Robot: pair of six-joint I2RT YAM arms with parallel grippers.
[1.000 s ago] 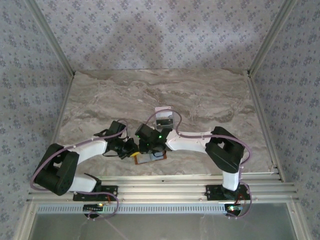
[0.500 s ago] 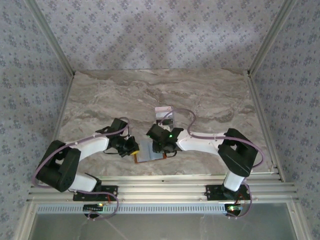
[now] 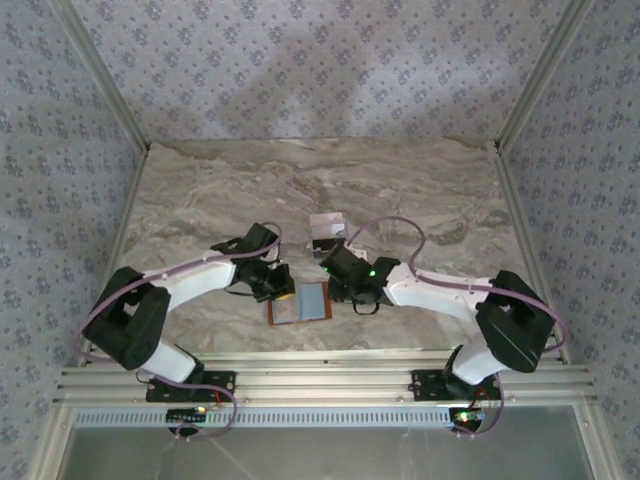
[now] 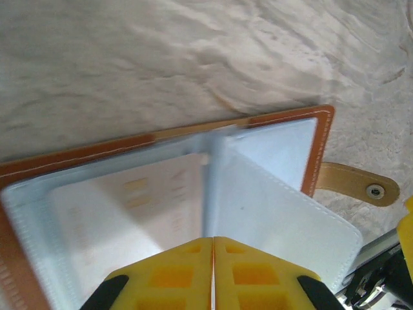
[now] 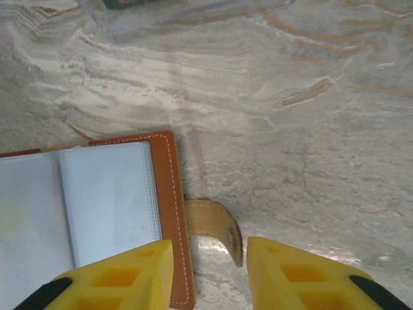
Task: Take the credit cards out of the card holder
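- Near the front edge of the table (image 3: 200, 200), the left gripper (image 4: 213, 240) is seen closed over the open card holder (image 4: 271, 148); whether a sleeve leaf (image 4: 284, 213) is pinched cannot be told.
- Right gripper (image 5: 210, 248) is held open, empty, above the strap tab (image 5: 210, 223).
- A pale credit card (image 4: 122, 219) appears lodged inside the card holder.
- Left unpinned, the card holder could be dragged along with it.
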